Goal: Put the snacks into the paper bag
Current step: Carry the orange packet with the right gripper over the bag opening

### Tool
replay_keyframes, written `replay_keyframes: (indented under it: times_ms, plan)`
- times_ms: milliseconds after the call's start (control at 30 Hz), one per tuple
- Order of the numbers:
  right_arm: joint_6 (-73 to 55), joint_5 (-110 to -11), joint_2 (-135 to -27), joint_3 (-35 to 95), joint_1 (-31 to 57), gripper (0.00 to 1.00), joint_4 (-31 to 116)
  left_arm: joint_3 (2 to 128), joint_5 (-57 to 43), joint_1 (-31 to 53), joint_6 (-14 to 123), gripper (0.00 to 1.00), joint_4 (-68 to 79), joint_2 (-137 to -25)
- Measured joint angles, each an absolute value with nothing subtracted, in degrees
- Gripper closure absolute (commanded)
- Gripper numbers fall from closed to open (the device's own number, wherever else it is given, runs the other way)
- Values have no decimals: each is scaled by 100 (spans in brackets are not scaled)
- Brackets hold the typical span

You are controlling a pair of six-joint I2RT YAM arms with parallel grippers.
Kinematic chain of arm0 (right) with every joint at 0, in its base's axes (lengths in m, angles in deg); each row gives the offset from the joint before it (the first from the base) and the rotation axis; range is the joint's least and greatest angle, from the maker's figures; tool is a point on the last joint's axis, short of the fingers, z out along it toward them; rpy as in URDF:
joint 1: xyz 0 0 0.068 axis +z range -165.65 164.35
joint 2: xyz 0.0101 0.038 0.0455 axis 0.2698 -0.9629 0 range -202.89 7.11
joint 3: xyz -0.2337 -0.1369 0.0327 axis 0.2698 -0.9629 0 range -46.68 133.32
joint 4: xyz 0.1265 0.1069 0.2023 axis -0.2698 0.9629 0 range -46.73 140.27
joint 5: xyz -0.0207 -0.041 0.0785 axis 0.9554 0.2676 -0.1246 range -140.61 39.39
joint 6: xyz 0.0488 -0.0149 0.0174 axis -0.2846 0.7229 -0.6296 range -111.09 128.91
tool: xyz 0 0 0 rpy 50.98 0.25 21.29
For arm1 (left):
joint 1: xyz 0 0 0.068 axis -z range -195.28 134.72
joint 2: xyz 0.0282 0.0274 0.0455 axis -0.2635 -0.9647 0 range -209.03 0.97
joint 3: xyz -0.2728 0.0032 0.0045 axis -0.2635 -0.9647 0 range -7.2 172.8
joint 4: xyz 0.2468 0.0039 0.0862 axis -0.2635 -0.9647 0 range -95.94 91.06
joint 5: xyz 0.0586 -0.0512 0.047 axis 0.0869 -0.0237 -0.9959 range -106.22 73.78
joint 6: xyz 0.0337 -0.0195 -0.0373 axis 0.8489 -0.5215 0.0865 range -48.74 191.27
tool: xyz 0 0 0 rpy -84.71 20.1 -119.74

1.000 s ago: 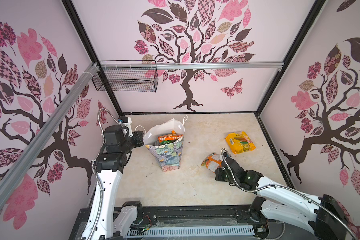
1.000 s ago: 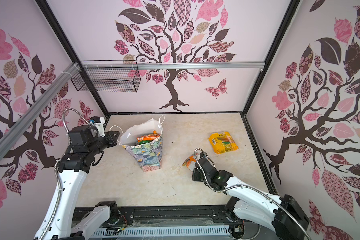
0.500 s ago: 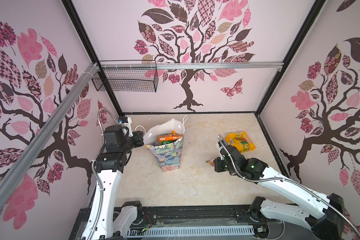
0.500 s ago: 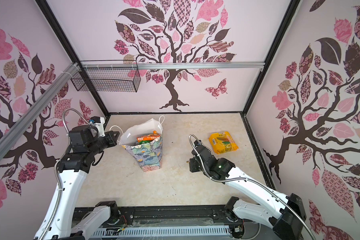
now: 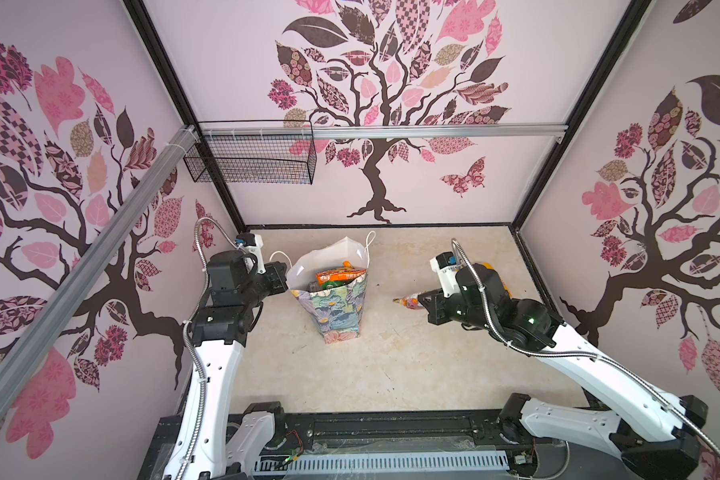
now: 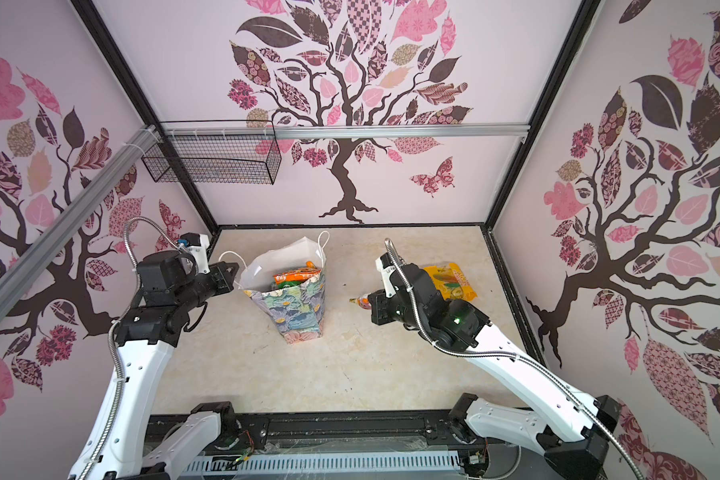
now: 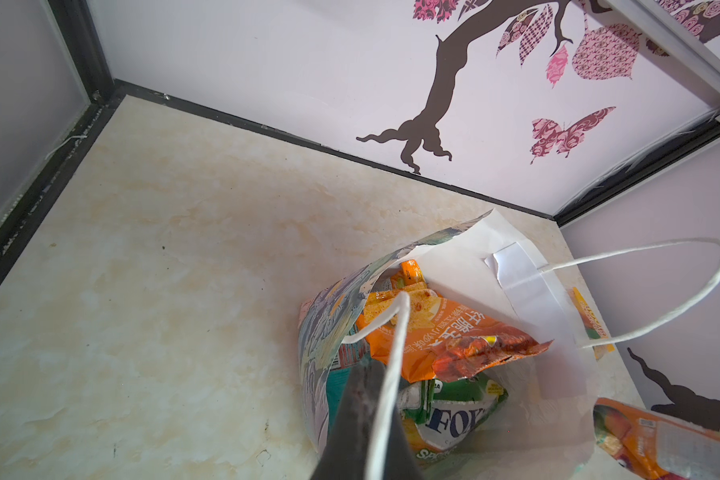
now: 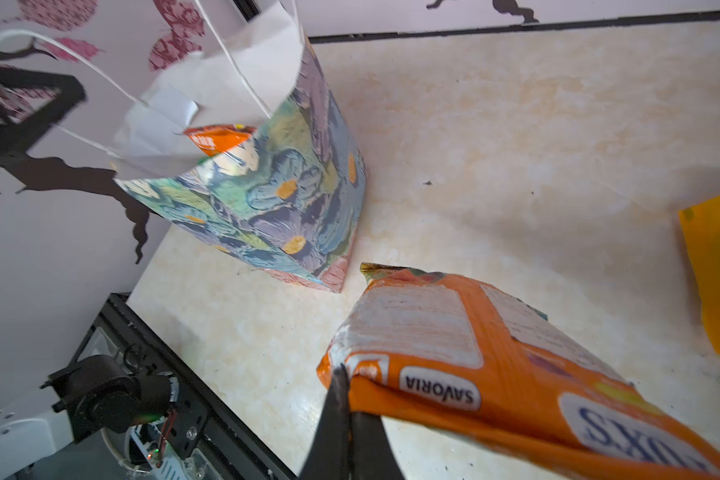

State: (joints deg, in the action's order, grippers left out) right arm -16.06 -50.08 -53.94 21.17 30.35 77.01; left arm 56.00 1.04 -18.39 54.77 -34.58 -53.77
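**Marble-look bench, tree-papered walls: one packet in the air, bag mouth open**

On the pale bench, boxed in by pink tree decals, the paper bag stands upright left of centre. Its mouth gapes, with an orange packet and a green packet riding high inside. The left gripper is pinched together on the white cord handle, drawing that side of the mouth outward. Over on the right, the right gripper is clamped on the corner of an orange-and-white packet, which looks to hang clear of the bench, well apart from the bag. A yellow packet lies flat beyond it.

We'd want height first: carry the packet above the rim and come in over the white inner wall with the leading edge tipped down. That orange packet sits near the top and could bounce it back out. We'd let go only once it's well inside.
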Motion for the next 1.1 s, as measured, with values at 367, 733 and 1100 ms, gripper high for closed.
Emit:
replay_keyframes:
  times_ms: [367,733,1100]
  plan:
    - [-1405,-4994,-6041,3547,3750,100,7672,5578,106,-1839,5475,95,-3458,-5353]
    - [-984,-4737,-7357,5590,4571,100,7856,5578,104,-1842,5475,95,-3455,-5349]
    - [-575,-4675,-8857,7411,4578,100,8518,5567,104,-1842,5473,95,-3458,-5318]
